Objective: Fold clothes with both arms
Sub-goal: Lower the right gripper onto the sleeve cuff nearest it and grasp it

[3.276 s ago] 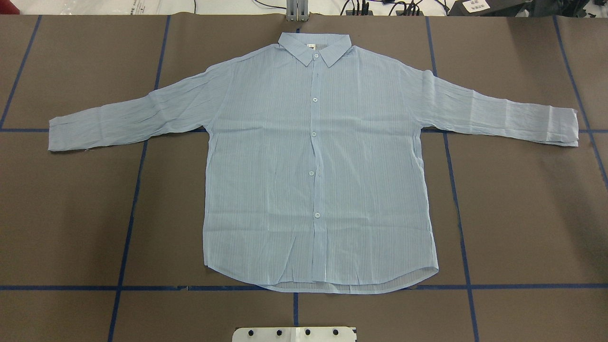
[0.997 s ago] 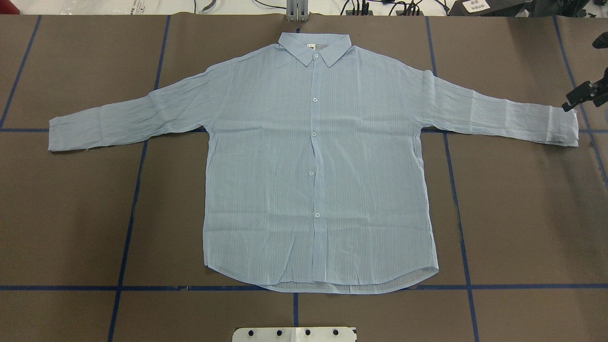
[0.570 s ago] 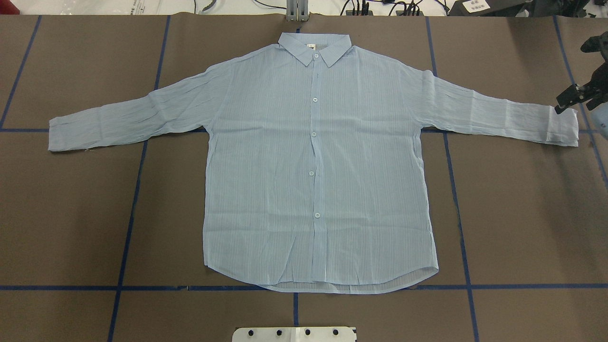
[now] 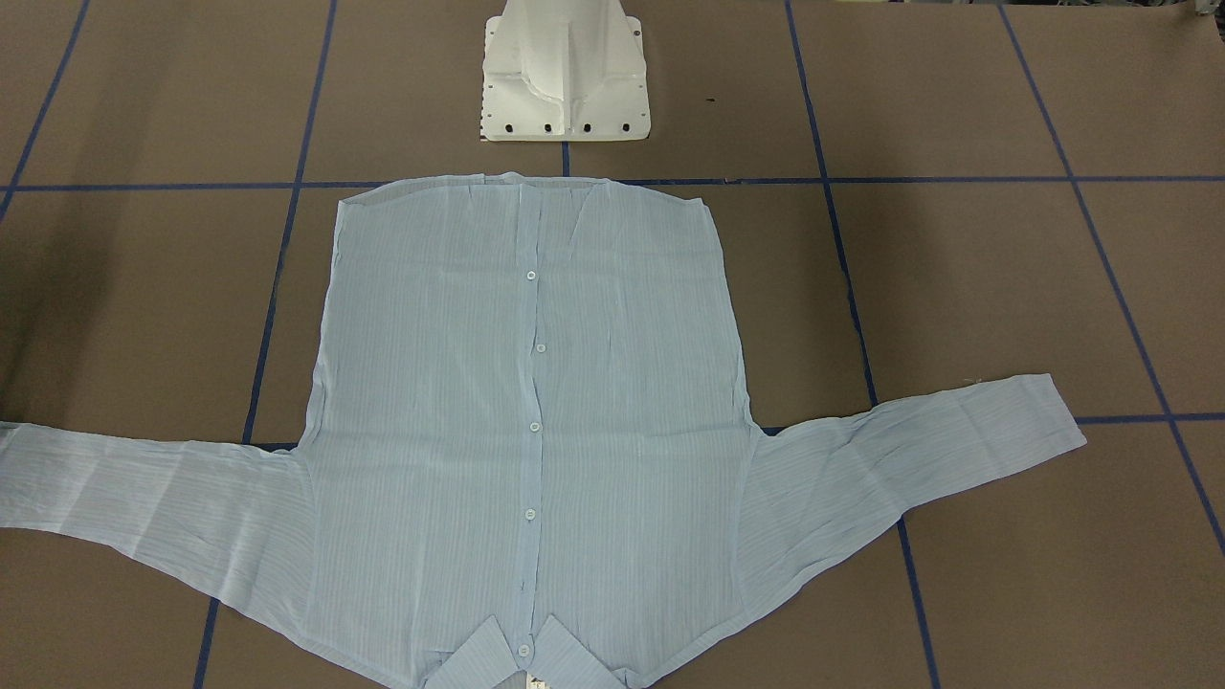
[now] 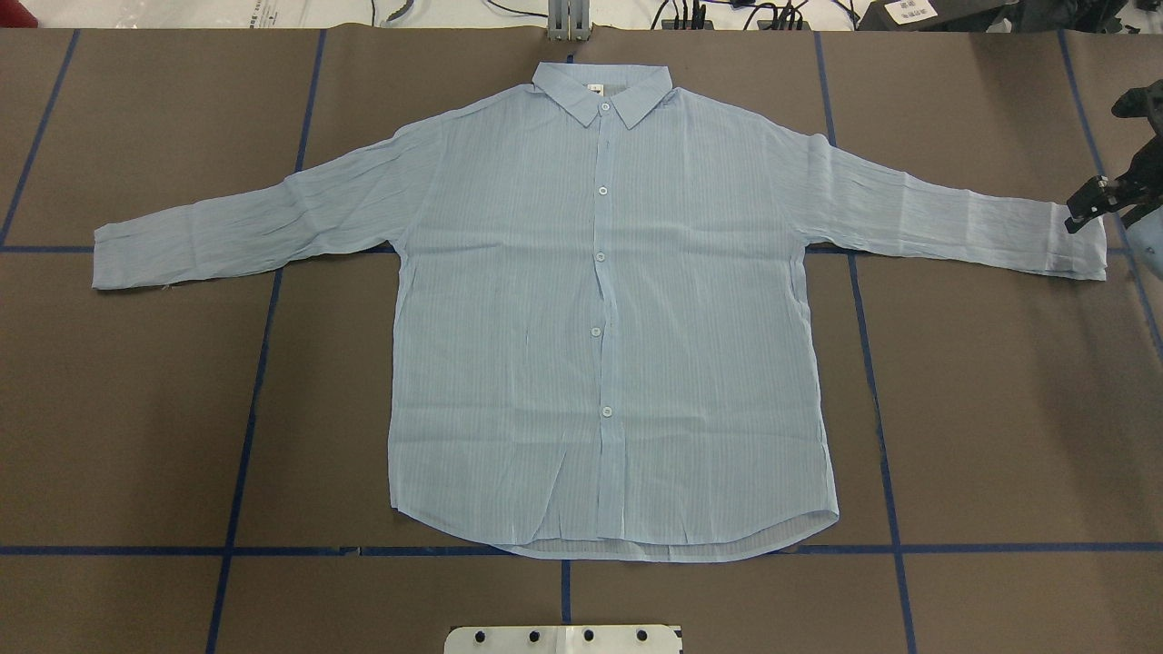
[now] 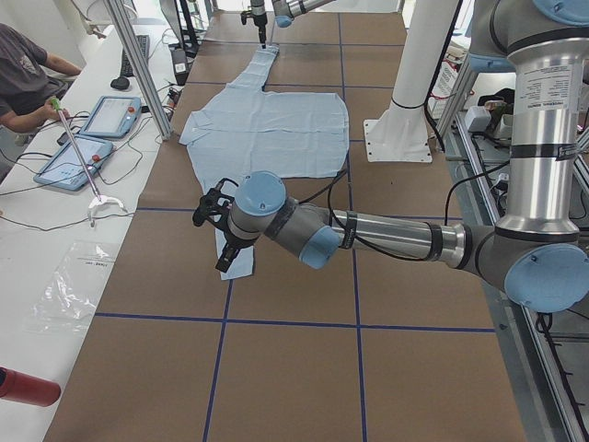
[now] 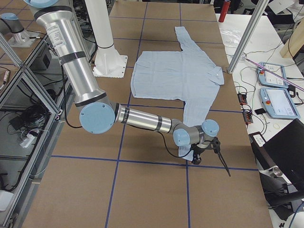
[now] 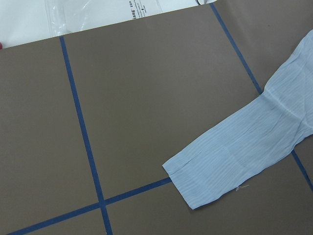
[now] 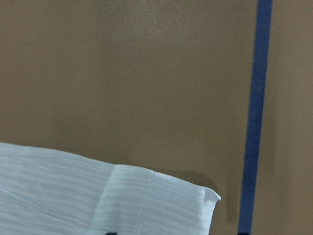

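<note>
The pale-blue striped shirt (image 5: 600, 300) lies flat and buttoned on the brown table, collar away from the robot and both sleeves spread out. My right gripper (image 5: 1099, 216) hovers at the far corner of the right cuff (image 5: 1077, 245), and its jaws look open. The right wrist view shows that cuff (image 9: 161, 200) close below. My left gripper (image 6: 219, 241) shows only in the exterior left view, just over the left sleeve's end; it is open. The left wrist view looks down on the left cuff (image 8: 205, 181).
The white pedestal base (image 4: 565, 77) stands at the table's near edge, behind the hem. Blue tape lines cross the table. A person (image 6: 23, 74) sits at a side bench with tablets (image 6: 110, 115). An aluminium post (image 7: 247, 33) rises past the collar side.
The right gripper has come in from the right edge to the right cuff, and has shifted slightly down and right in the last half second. The shirt has not moved.
</note>
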`<state>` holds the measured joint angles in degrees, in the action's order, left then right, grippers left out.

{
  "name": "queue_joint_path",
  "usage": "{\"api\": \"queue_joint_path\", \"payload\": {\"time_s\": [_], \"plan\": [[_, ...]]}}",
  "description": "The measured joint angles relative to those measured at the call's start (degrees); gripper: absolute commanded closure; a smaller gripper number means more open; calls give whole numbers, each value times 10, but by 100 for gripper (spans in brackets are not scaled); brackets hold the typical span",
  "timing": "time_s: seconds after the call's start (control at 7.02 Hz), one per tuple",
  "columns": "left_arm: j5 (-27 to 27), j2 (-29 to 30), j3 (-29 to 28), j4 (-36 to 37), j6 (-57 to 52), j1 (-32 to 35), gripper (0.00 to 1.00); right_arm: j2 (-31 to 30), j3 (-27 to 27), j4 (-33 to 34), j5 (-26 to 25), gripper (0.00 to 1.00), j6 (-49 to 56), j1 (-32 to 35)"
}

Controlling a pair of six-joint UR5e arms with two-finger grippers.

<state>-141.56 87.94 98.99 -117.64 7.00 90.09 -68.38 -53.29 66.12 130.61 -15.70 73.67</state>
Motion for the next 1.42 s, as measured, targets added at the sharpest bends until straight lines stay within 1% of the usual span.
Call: {"api": "queue_joint_path", "payload": {"time_s": [0.28,0.71,1.14,1.42], "plan": [[0,0,1,-1,0,0,0,0,4,0,-1,100,-1,-7],[1,0,2,-1,0,0,0,0,6,0,-1,100,-2,-9],[0,0,10,-1,1,0,0,4,-13,2,1,100,-30,-4],[1,0,13,-1,1,0,0,4,-16,3,3,100,-40,-3]]}}
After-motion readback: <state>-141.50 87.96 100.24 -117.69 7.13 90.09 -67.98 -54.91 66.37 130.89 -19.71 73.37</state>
